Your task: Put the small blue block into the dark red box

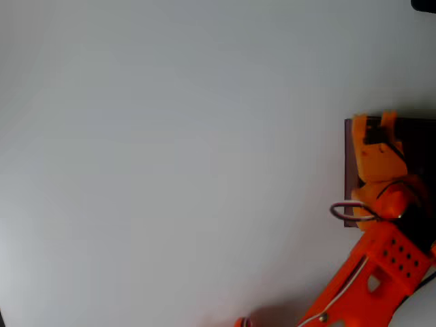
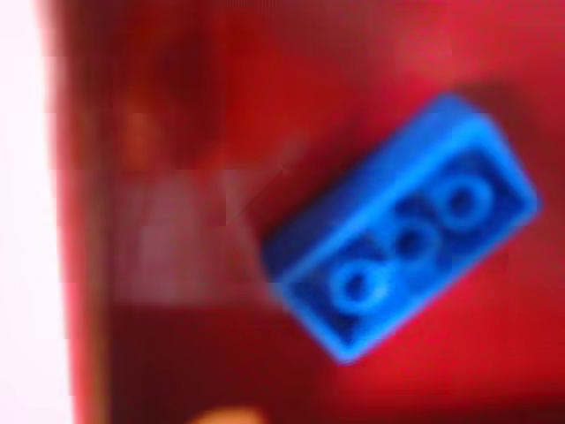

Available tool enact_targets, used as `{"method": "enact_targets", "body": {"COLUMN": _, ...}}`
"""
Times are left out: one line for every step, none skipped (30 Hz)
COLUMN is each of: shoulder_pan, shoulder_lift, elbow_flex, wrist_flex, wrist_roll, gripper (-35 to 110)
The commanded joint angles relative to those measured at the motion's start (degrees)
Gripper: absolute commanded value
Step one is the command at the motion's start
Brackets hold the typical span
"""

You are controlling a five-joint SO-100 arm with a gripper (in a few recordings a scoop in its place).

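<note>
The dark red box (image 1: pixel 349 170) sits at the right edge of the overhead view, mostly covered by my orange arm. My gripper (image 1: pixel 375 124) hangs over the box's left part, its two orange fingertips standing apart with nothing between them. In the blurred wrist view the small blue block (image 2: pixel 402 234) lies tilted on the box's red floor (image 2: pixel 177 132), its hollow underside with three round tubes facing up. No finger touches it. A sliver of an orange finger (image 2: pixel 225 415) shows at the bottom edge.
The white table (image 1: pixel 170 163) stretches wide to the left of the box. The arm's base (image 1: pixel 368 279) reaches in from the lower right corner. The box's left wall (image 2: pixel 75 265) meets the white table in the wrist view.
</note>
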Motion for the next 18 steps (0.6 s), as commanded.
{"method": "enact_targets", "body": {"shoulder_pan": -2.99, "shoulder_lift": 11.69, "elbow_flex": 1.67, "wrist_flex": 3.52, "wrist_roll": -7.65, "gripper": 17}}
{"method": "enact_targets", "body": {"shoulder_pan": -4.22, "shoulder_lift": 15.21, "elbow_flex": 2.29, "wrist_flex": 5.71, "wrist_roll": -10.81, "gripper": 15}}
{"method": "enact_targets", "body": {"shoulder_pan": -5.54, "shoulder_lift": 19.07, "elbow_flex": 3.52, "wrist_flex": 7.56, "wrist_roll": -13.62, "gripper": 11}}
{"method": "enact_targets", "body": {"shoulder_pan": -7.12, "shoulder_lift": 23.12, "elbow_flex": 5.01, "wrist_flex": 9.49, "wrist_roll": -16.52, "gripper": 5}}
{"method": "enact_targets", "body": {"shoulder_pan": -9.05, "shoulder_lift": 27.16, "elbow_flex": 6.50, "wrist_flex": 11.69, "wrist_roll": -19.16, "gripper": 0}}
{"method": "enact_targets", "body": {"shoulder_pan": -11.60, "shoulder_lift": 31.46, "elbow_flex": 8.35, "wrist_flex": 13.54, "wrist_roll": -21.80, "gripper": 0}}
{"method": "enact_targets", "body": {"shoulder_pan": -15.12, "shoulder_lift": 36.39, "elbow_flex": 11.16, "wrist_flex": 14.41, "wrist_roll": -23.38, "gripper": 0}}
{"method": "enact_targets", "body": {"shoulder_pan": -18.46, "shoulder_lift": 41.92, "elbow_flex": 14.68, "wrist_flex": 14.50, "wrist_roll": -25.05, "gripper": 0}}
{"method": "enact_targets", "body": {"shoulder_pan": -22.59, "shoulder_lift": 47.99, "elbow_flex": 18.63, "wrist_flex": 13.71, "wrist_roll": -26.10, "gripper": 0}}
{"method": "enact_targets", "body": {"shoulder_pan": -27.33, "shoulder_lift": 54.84, "elbow_flex": 23.20, "wrist_flex": 12.04, "wrist_roll": -27.77, "gripper": 0}}
{"method": "enact_targets", "body": {"shoulder_pan": -32.34, "shoulder_lift": 61.96, "elbow_flex": 28.21, "wrist_flex": 10.11, "wrist_roll": -29.71, "gripper": 0}}
{"method": "enact_targets", "body": {"shoulder_pan": -36.91, "shoulder_lift": 69.61, "elbow_flex": 33.57, "wrist_flex": 8.17, "wrist_roll": -30.67, "gripper": 0}}
{"method": "enact_targets", "body": {"shoulder_pan": -41.04, "shoulder_lift": 77.61, "elbow_flex": 39.20, "wrist_flex": 7.12, "wrist_roll": -31.20, "gripper": 0}}
{"method": "enact_targets", "body": {"shoulder_pan": -44.65, "shoulder_lift": 85.61, "elbow_flex": 44.47, "wrist_flex": 6.50, "wrist_roll": -31.82, "gripper": 0}}
{"method": "enact_targets", "body": {"shoulder_pan": -47.99, "shoulder_lift": 93.16, "elbow_flex": 49.48, "wrist_flex": 6.15, "wrist_roll": -32.70, "gripper": 0}}
{"method": "enact_targets", "body": {"shoulder_pan": -50.62, "shoulder_lift": 99.76, "elbow_flex": 53.96, "wrist_flex": 6.59, "wrist_roll": -33.57, "gripper": 0}}
{"method": "enact_targets", "body": {"shoulder_pan": -53.00, "shoulder_lift": 99.58, "elbow_flex": 55.37, "wrist_flex": 7.38, "wrist_roll": -34.37, "gripper": 0}}
{"method": "enact_targets", "body": {"shoulder_pan": -54.76, "shoulder_lift": 99.05, "elbow_flex": 57.30, "wrist_flex": 7.03, "wrist_roll": -35.24, "gripper": 0}}
